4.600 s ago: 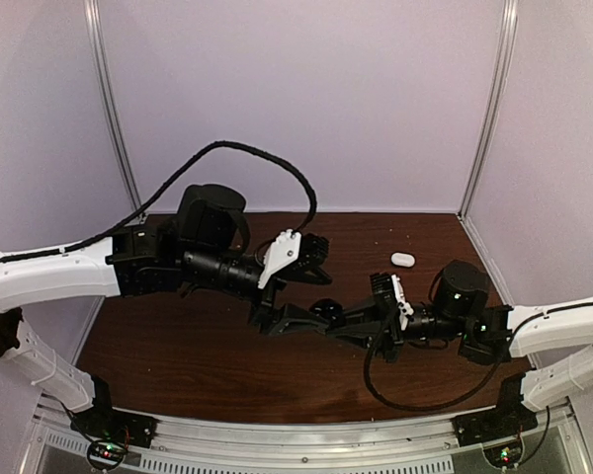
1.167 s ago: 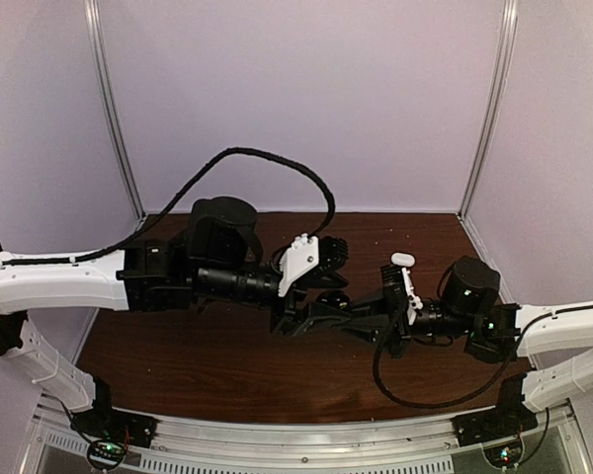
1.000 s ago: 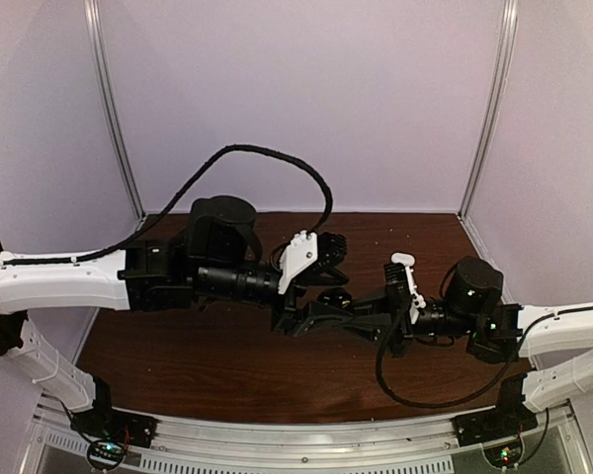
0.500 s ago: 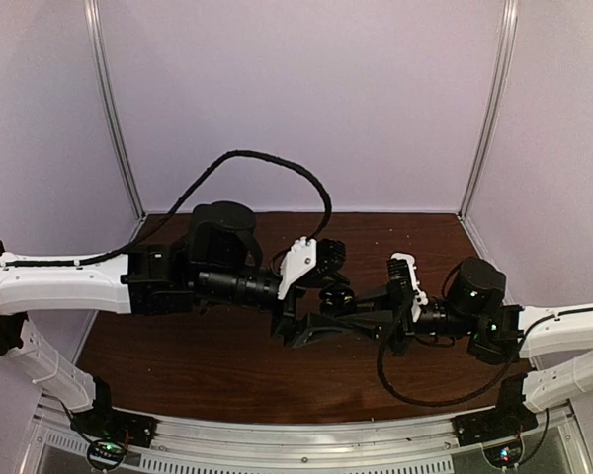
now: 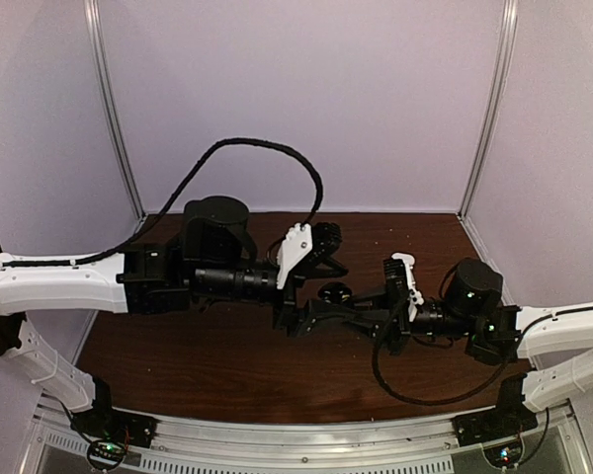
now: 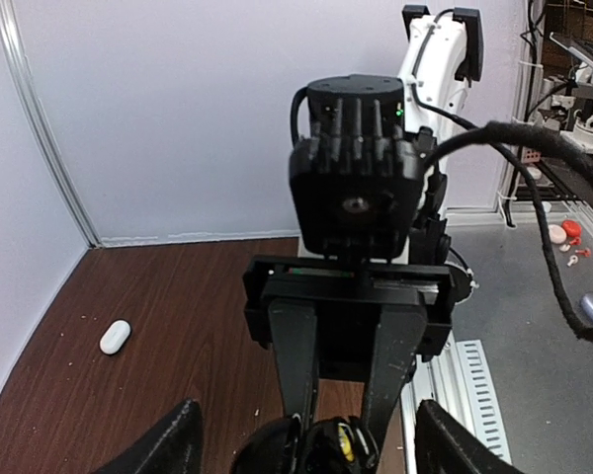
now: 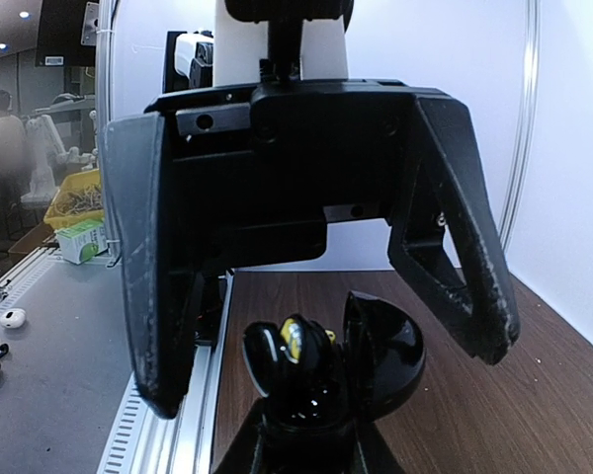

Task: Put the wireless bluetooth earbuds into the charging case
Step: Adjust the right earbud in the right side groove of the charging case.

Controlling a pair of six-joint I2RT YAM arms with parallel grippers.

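The charging case (image 7: pixel 311 415) I see is black and round, with its domed lid (image 7: pixel 385 346) hinged open. My right gripper (image 7: pixel 311 449) is shut on its base and holds it above the table. A black earbud with a yellow mark (image 7: pixel 289 346) sits in the case, and it also shows in the left wrist view as the earbud (image 6: pixel 342 449). My left gripper (image 6: pixel 309 439) faces the case head-on, open, its fingers (image 7: pixel 143 296) spread wide on either side without touching it. From above, the case (image 5: pixel 333 292) hangs between the left gripper (image 5: pixel 314 281) and the right gripper (image 5: pixel 336 304).
A small white oval pebble-shaped object (image 6: pixel 115 337) lies on the brown table (image 5: pixel 198 355) near the back right wall. The arms meet nose to nose over the table's middle. A black cable (image 5: pixel 267 153) loops above the left arm. Pale walls close in three sides.
My left gripper's jaws have stayed about as wide open, and it has moved a little toward the case. The right gripper still holds the case, which has shifted slightly.
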